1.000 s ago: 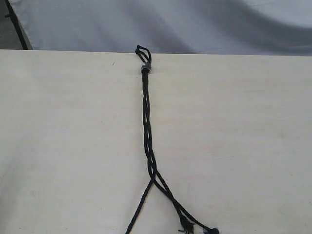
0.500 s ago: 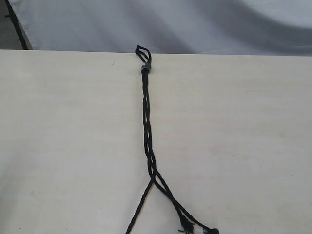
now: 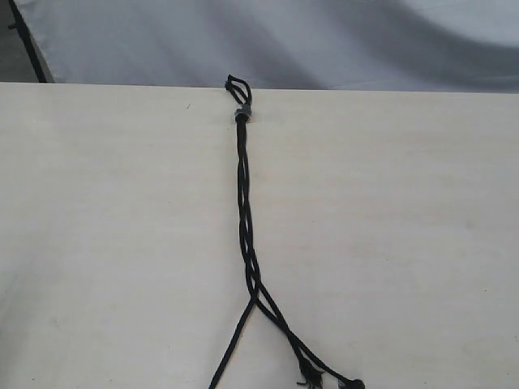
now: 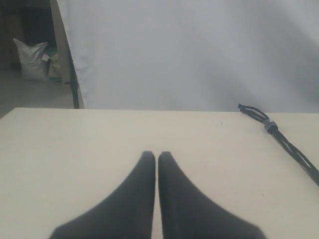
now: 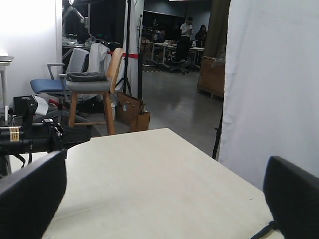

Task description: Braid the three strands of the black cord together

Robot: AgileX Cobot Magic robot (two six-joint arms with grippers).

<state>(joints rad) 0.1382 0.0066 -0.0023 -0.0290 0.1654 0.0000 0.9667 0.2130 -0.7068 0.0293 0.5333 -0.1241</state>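
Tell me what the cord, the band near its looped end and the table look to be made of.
Cord: black woven or twisted fibre, matt; the tips fray into loose threads. Band: grey, slightly shiny, perhaps tape or metal; too small to tell. Table: pale wood or wood-look laminate, smooth and matt, with faint grain streaks.

Pale creamy tabletop point(image 3: 122, 243) fills most of the exterior view. A white cloth backdrop point(image 3: 340, 40) hangs across the top of the frame, softly folded and unevenly lit. The right wrist view looks past the table into a big dim workshop: dark grey floor point(image 5: 169, 107), a wooden chair point(image 5: 110, 84) beside a blue office chair point(image 5: 50, 84), a brown box point(image 5: 130, 110) on the floor, and a couple of people point(image 5: 188, 27) way in the back. The left wrist view catches a white sack point(image 4: 31, 59) beyond the backdrop's edge.
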